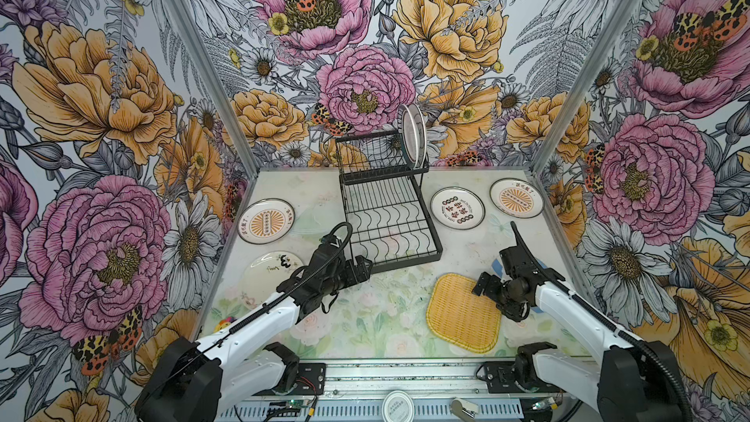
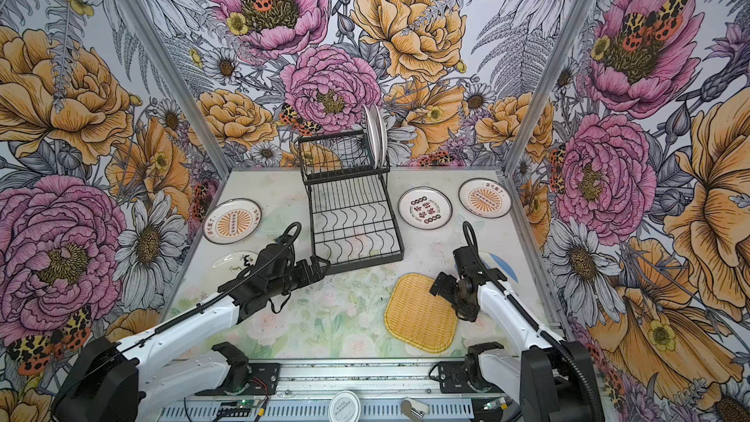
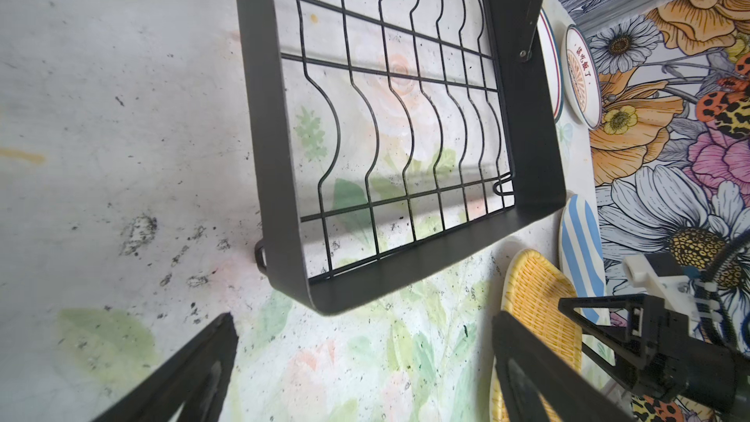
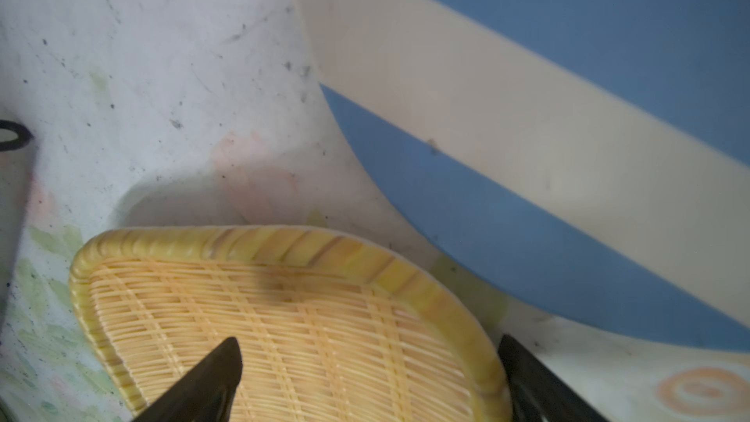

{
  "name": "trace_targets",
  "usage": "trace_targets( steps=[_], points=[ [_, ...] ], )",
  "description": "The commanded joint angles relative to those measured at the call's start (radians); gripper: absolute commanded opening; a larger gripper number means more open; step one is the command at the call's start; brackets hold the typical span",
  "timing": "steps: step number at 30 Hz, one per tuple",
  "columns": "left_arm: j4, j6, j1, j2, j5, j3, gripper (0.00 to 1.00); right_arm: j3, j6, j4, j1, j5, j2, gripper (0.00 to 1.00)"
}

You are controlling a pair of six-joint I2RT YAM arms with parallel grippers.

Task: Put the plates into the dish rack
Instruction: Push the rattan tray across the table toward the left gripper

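Right pincer (image 4: 369, 343), spread wide, above squarish yellow woven plate (image 4: 276, 302).

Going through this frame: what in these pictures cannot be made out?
Blue-striped plate: blurred and cut off in the right wrist view; almost all under the right arm in both top views.
Plates standing in the dish rack: edge-on in both top views, count and pattern unclear.
Doodled plate: partly hidden by the left arm in both top views.
Round lid: print too small in both top views.

Matt blk metal-wire dish rack (image 3: 272, 156), glossy smooth round plates (image 1: 457, 209), woven ribbed yellow plate (image 1: 462, 314).
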Motion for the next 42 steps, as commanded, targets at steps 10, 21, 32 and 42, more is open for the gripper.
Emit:
trace_targets(
  steps=[10, 21, 32, 42],
  points=[
    [-0.01, -0.015, -0.013, -0.047, 0.003, -0.022, 0.98, 0.145, -0.036, 0.157, 0.217, -0.099, 0.199, 0.97],
    [-0.065, -0.029, -0.037, -0.082, 0.021, -0.028, 0.98, 0.213, -0.087, 0.153, 0.326, -0.167, 0.291, 0.97],
    [-0.095, -0.069, -0.096, -0.1, 0.03, -0.045, 0.98, 0.111, -0.126, 0.123, 0.38, -0.265, 0.221, 0.94],
    [-0.164, -0.145, -0.182, -0.167, -0.014, -0.074, 0.98, 0.215, -0.14, 0.217, 0.505, -0.379, 0.352, 0.94]
  ],
)
